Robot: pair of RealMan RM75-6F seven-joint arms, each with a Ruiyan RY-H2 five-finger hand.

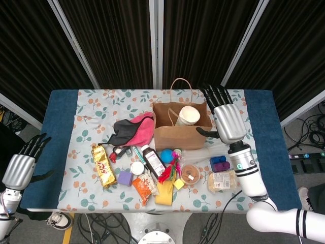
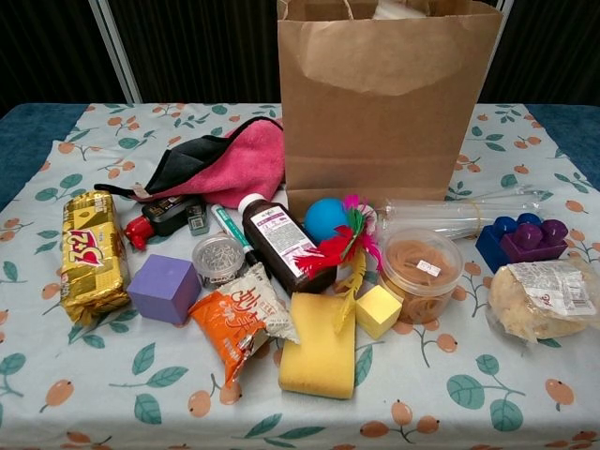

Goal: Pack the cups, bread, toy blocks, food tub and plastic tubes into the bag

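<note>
Right hand (image 1: pixel 228 122) above paper bag's (image 1: pixel 182 133) right rim, fingers (image 1: pixel 215 94) spread, holding nothing. Paper cup (image 1: pixel 187 116) in bag mouth, just left of fingers. Left hand (image 1: pixel 19 168) idle off table edge, fingers spread, empty. Next, likely: reach toward robot for bread (image 2: pixel 545 298), blocks (image 2: pixel 518 240), tub (image 2: pixel 417 272), tubes (image 2: pixel 459 214).

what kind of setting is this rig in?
Likely a lab data-collection booth, not a home: black curtains hung on metal poles behind the table, and loose cables on the floor.
</note>
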